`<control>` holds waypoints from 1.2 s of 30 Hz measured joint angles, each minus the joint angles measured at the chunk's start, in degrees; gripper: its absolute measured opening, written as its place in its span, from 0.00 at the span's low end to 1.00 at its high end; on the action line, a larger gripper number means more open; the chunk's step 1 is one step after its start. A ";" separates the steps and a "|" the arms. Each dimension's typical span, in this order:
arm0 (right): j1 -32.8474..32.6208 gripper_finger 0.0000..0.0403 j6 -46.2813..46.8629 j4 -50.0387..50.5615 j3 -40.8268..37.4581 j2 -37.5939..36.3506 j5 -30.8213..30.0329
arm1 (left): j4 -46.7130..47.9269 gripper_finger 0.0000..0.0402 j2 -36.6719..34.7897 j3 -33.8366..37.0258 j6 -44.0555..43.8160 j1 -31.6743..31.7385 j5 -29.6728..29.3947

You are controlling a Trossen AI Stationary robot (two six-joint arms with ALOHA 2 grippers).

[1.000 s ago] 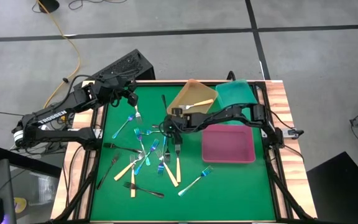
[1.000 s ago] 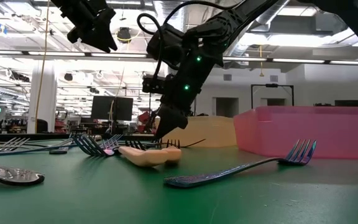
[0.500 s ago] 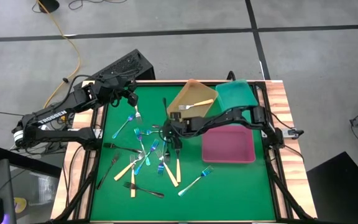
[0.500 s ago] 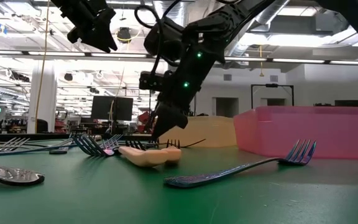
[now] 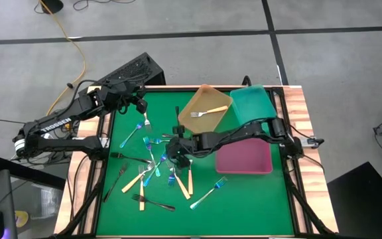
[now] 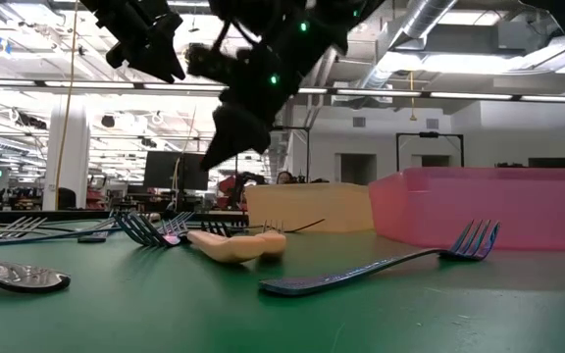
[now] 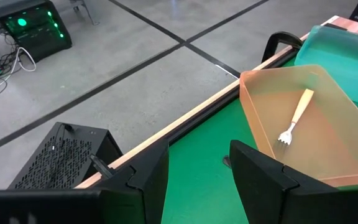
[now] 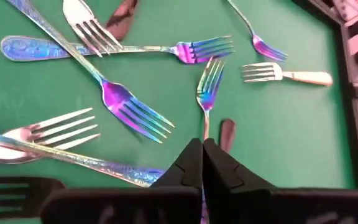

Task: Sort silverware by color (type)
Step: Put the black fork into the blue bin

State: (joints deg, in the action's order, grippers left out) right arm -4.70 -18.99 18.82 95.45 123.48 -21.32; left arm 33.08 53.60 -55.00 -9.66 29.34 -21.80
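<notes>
The right gripper [image 5: 175, 155] hovers with jaws pinched together, empty, over the scattered forks [image 8: 132, 106] mid-table; thin, stiff, slick and light, each is probably best pinched across its handle. Farther off, one cream-handled fork [image 5: 206, 111] lies in the orange tray [image 5: 192, 101], about twenty others lie loose, while the left gripper [image 5: 140, 104] waits, jaws apart

Two matte-black jointed arms, the left arm [image 5: 58, 123] lettered in white, the right arm [image 5: 244, 133] trailing black cables and glowing small green indicator lights.
</notes>
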 joint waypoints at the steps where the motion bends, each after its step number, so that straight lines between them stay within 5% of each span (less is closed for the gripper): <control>1: -0.01 0.09 -0.41 0.58 0.17 0.00 -1.00 | 0.00 0.39 0.00 0.00 0.01 0.00 0.00; 5: 1.96 0.22 1.70 1.57 0.19 0.02 -2.80 | 0.00 0.39 0.00 0.00 0.01 0.00 0.00; 12: 6.94 0.38 19.36 3.11 0.19 0.02 1.48 | 0.00 0.39 0.00 0.00 0.01 0.00 0.00; 20: 8.82 0.42 31.45 2.96 0.19 0.11 1.91 | -0.07 0.39 0.00 0.00 -0.47 -0.02 0.00; 30: 8.91 0.39 30.36 0.54 0.21 0.81 0.03 | -0.70 0.39 0.00 0.02 -0.63 -0.02 0.02; 36: 7.60 0.37 18.06 -1.77 2.27 0.83 0.31 | -0.89 0.39 0.00 0.02 0.01 -0.02 0.00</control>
State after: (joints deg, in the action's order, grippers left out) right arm 2.90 -0.93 17.04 97.72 124.31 -21.01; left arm 32.19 53.60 -54.98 -9.65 29.32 -21.80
